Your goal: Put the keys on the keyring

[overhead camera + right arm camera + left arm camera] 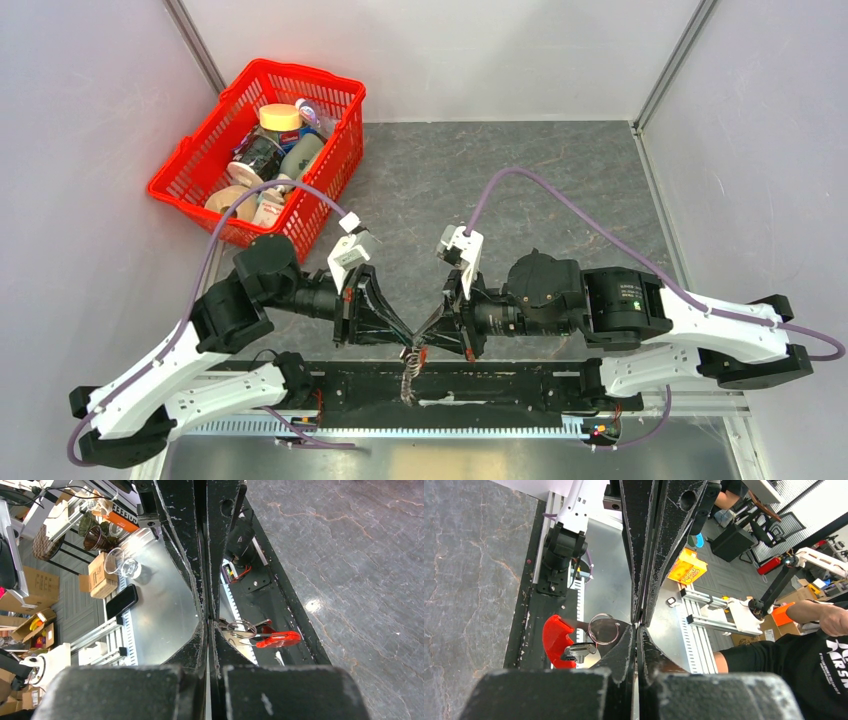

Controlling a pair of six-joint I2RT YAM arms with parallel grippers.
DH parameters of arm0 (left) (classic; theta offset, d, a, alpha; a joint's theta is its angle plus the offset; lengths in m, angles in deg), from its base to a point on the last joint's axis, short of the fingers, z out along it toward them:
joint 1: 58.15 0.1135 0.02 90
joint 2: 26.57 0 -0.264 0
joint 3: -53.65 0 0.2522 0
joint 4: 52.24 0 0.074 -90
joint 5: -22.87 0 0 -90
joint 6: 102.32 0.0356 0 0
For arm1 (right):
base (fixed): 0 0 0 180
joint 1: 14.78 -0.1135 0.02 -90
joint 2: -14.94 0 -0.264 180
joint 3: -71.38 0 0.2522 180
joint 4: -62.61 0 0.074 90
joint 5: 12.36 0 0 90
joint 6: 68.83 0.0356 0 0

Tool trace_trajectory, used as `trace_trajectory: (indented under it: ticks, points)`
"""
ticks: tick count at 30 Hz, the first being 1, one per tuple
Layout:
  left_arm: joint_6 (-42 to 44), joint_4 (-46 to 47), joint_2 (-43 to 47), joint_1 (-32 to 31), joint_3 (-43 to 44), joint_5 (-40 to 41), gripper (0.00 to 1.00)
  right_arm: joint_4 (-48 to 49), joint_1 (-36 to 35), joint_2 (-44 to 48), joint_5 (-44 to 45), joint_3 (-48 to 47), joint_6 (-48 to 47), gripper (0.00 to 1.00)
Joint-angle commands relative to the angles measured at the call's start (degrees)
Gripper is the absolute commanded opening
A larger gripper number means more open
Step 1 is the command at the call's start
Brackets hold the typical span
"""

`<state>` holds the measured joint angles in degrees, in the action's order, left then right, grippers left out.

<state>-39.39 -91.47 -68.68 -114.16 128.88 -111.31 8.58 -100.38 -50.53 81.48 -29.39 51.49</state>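
Observation:
My two grippers meet tip to tip above the table's near edge in the top view, the left gripper (407, 336) and the right gripper (428, 328). Both are shut. The keyring (410, 372) hangs from that meeting point. In the left wrist view a thin wire ring (604, 629) sits against my shut left gripper (638, 626), with the red tag (555, 641) and a small key (579, 651) hanging beside it. In the right wrist view the ring (241, 628) and red tag (280, 639) stick out from my shut right gripper (209, 621).
A red basket (195, 170) of bottles and jars stands at the back left. The black base rail (500, 385) runs along the near edge under the grippers. Grey walls close in both sides.

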Motion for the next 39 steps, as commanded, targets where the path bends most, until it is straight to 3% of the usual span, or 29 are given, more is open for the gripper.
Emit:
trace_trajectory:
  ticks: [1, 4, 8, 21, 39]
  points:
    - [2.09, 5.04, 1.46, 0.08, -0.02, -1.61, 0.09, 3.18, 0.26, 1.54, -0.77, 1.07, -1.37, 0.0]
    - [1.22, 7.72, 3.24, 0.08, -1.35, -1.05, 0.3, 4.84, 0.26, 2.86, -0.5, 2.15, -1.98, 0.0]
    - [-0.81, 12.74, 6.16, 0.09, -3.88, 1.69, 0.5, 8.17, 0.27, 4.42, -0.58, 3.93, -2.82, 0.0]
    - [-0.47, 19.4, 12.62, 0.04, -8.99, 14.03, 0.51, 18.86, 0.26, 8.01, -2.9, 6.82, -9.12, 0.0]
    - [-1.51, 27.57, 11.97, 0.06, -11.02, 9.03, 0.48, 20.23, 0.28, 6.31, -0.39, 3.79, -8.4, 0.0]
